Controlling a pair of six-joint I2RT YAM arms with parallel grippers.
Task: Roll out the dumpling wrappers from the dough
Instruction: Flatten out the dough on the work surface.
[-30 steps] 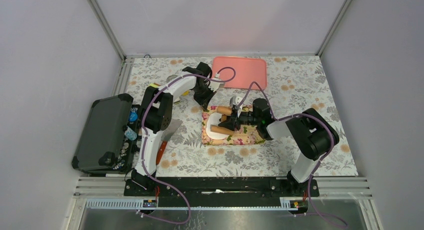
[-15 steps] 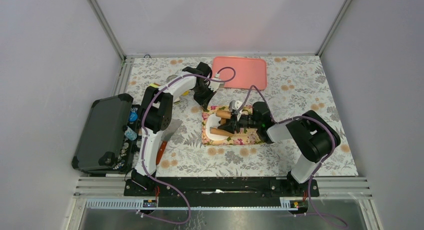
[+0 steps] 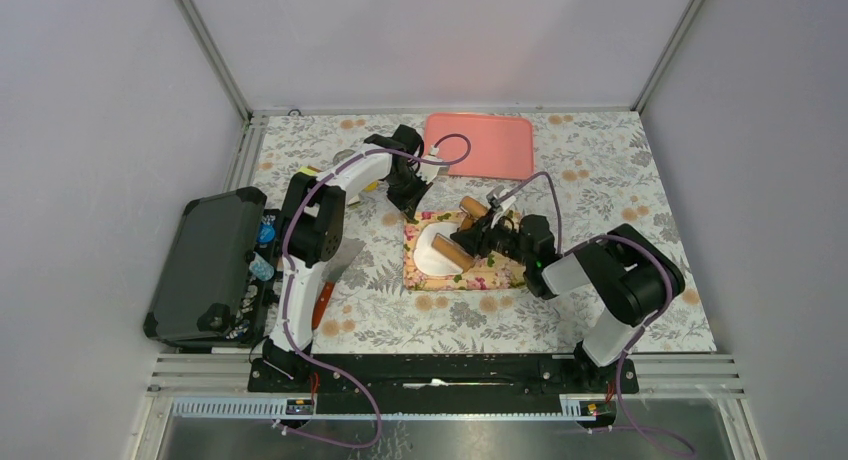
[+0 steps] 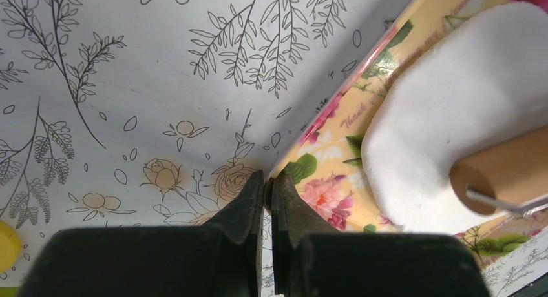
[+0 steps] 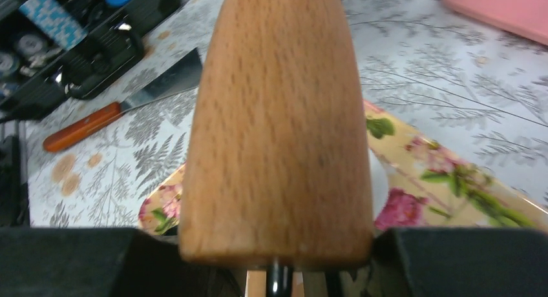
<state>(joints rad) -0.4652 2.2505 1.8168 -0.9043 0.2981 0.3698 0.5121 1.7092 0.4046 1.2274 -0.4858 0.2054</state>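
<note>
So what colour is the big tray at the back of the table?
The tray is plain pink, with no pattern. The top external view shows it best.

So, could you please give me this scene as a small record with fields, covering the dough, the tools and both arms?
dough: one flat white sheet lying on the floral board
rolling pin: brown wood, across the dough
right end effector: shut on the rolling pin
left end effector: shut on the corner of the floral board
pink tray: on the table beyond the board
</note>
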